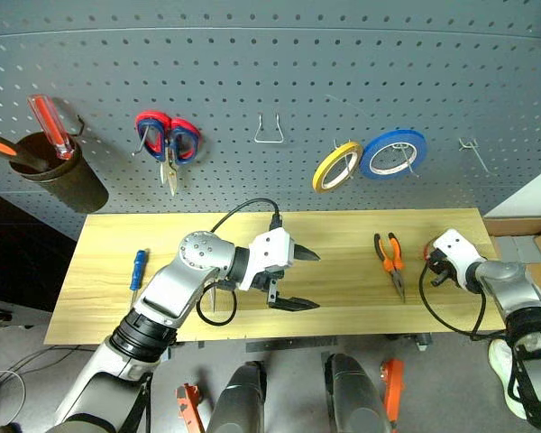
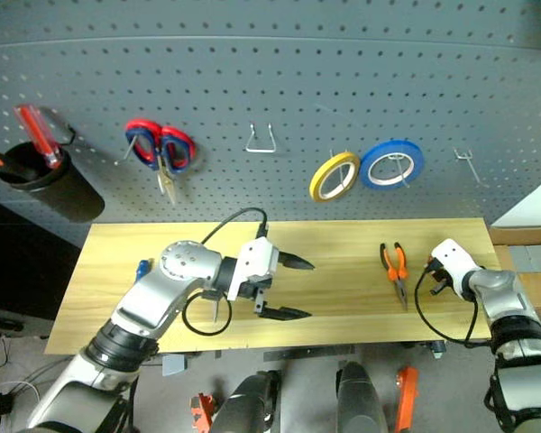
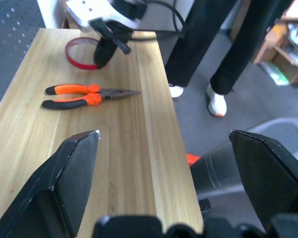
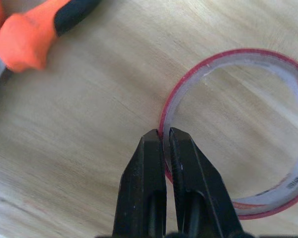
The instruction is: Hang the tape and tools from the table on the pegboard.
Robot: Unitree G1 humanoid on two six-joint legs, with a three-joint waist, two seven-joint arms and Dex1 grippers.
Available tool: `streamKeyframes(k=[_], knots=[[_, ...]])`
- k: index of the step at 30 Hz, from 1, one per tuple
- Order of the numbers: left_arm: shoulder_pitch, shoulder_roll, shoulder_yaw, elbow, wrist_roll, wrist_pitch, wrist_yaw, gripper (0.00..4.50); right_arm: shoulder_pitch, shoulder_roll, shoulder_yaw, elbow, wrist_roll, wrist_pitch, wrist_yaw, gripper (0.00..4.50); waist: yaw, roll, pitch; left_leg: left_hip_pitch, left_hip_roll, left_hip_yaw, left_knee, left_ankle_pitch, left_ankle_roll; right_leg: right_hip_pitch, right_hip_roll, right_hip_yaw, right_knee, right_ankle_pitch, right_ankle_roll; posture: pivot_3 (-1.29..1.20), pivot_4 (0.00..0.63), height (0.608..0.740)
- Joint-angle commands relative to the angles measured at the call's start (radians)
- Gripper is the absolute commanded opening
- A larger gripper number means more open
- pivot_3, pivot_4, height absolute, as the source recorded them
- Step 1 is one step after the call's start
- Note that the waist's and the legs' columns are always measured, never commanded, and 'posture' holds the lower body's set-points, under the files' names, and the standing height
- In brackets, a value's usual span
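Observation:
The thin red tape [image 4: 229,53] lies flat near the right end of the table [image 1: 343,311]. My right gripper [image 4: 166,136] is shut on the tape's rim, one finger inside the ring and one outside. The orange-and-black pliers [image 1: 389,260] lie just left of it. A blue-handled screwdriver [image 1: 139,269] lies at the table's left. My left gripper [image 1: 316,281] hovers open over the table's middle, holding nothing. Thin metal blades [image 2: 215,311] poke out under my left forearm; the rest of that tool is hidden. The pegboard [image 1: 270,63] rises behind the table.
On the pegboard hang red-and-blue scissors [image 1: 168,140], a yellow tape ring [image 1: 336,166], a blue tape ring [image 1: 394,152] and a dark cup [image 1: 61,176] with screwdrivers. Bare hooks [image 1: 269,132] [image 1: 474,152] stand free. A person's legs [image 3: 216,44] stand past the table's right end.

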Motion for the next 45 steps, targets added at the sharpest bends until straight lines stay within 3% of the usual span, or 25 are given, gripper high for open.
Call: streamKeyframes(k=[1,4,9,15,24,31,37,42,45], knots=[[-0.018,-0.028,0.041,-0.059,-0.051,0.031,0.035,4.50,0.231,-0.042,-0.096,-0.404,-0.015,0.084,-0.071,0.01,0.003,0.003,0.002,-0.001,0.000,0.001,0.000,0.000,0.000,-0.001,0.000,0.000,0.000,0.000,0.000,-0.15,0.330,0.740],[-0.040,-0.049,0.046,-0.062,-0.068,0.045,0.047,4.50,0.446,-0.018,-0.195,-0.776,-0.019,0.203,-0.119,0.01,0.000,0.007,0.004,-0.003,0.000,0.002,-0.002,0.000,0.000,-0.004,0.000,0.001,0.000,0.000,0.000,-0.16,0.335,0.740],[-0.080,-0.095,0.045,-0.048,-0.081,0.021,0.056,4.50,0.645,0.091,-0.284,-1.187,-0.091,0.301,-0.245,0.01,-0.016,0.008,0.005,-0.001,0.002,0.005,-0.001,-0.001,0.001,-0.004,0.000,0.002,0.001,0.000,0.000,-0.20,0.341,0.740],[-0.112,-0.135,0.055,0.003,-0.049,-0.072,0.085,4.50,0.610,0.137,-0.349,-1.356,-0.185,0.292,-0.340,0.01,-0.017,0.009,0.006,0.001,0.006,0.007,0.000,-0.001,0.001,-0.003,0.003,0.002,0.002,0.002,-0.001,-0.22,0.344,0.740],[-0.127,-0.142,0.050,0.030,-0.041,-0.103,0.100,4.50,0.288,0.086,-0.386,-1.117,-0.053,0.253,-0.269,0.01,-0.022,0.009,0.008,0.001,0.007,0.008,-0.002,-0.001,0.001,-0.003,0.003,0.001,0.000,0.003,-0.002,-0.20,0.335,0.740],[-0.120,-0.140,0.056,0.024,-0.037,-0.101,0.116,4.50,0.079,0.116,-0.379,-0.869,0.083,0.228,-0.237,0.01,-0.025,0.009,0.008,0.000,0.007,0.010,-0.002,-0.001,0.001,-0.004,0.003,0.000,-0.001,0.003,-0.002,-0.19,0.332,0.740],[-0.112,-0.137,0.055,0.024,-0.032,-0.103,0.129,4.50,-0.046,0.123,-0.363,-0.642,0.140,0.155,-0.226,0.01,-0.028,0.009,0.009,0.000,0.007,0.010,-0.002,-0.001,0.001,-0.004,0.003,0.000,-0.001,0.003,-0.002,-0.17,0.329,0.740],[-0.101,-0.127,0.062,0.036,-0.022,-0.116,0.139,4.50,-0.065,0.117,-0.337,-0.538,0.149,0.092,-0.208,0.01,-0.028,0.009,0.009,0.000,0.007,0.011,-0.002,-0.001,0.001,-0.004,0.003,0.000,-0.001,0.003,-0.002,-0.17,0.331,0.740],[-0.088,-0.111,0.063,0.043,-0.012,-0.130,0.141,4.50,-0.023,0.124,-0.322,-0.571,0.141,0.091,-0.212,0.69,-0.028,0.009,0.009,0.000,0.007,0.011,-0.002,-0.001,0.001,-0.004,0.003,0.000,-0.001,0.003,-0.002,-0.17,0.332,0.740]])
